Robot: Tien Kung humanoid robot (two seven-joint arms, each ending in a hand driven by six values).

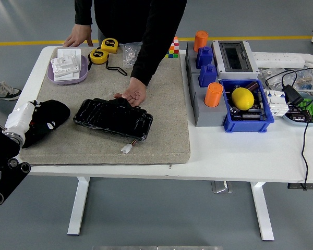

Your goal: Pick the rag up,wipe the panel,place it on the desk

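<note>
A glossy black panel [113,119] lies on the grey felt mat [161,125], with a white connector [127,148] on a short lead at its near edge. The person's hand [133,96] rests on the panel's far edge. My left arm comes in at the lower left. Beyond its white wrist [18,121], a black mass [48,119] sits on the mat's left edge, a short gap left of the panel. I cannot separate the rag from my hand in that dark shape. My right arm is out of the picture.
The person's other hand [78,39] leans on the table's far left. Nearby are a purple tray of white boxes [68,66] and two yellow tape measures [104,50]. On the right stand a grey block with orange cylinders [213,95], a blue bin with a lemon [243,99], an electrical box [233,56] and cables [302,104].
</note>
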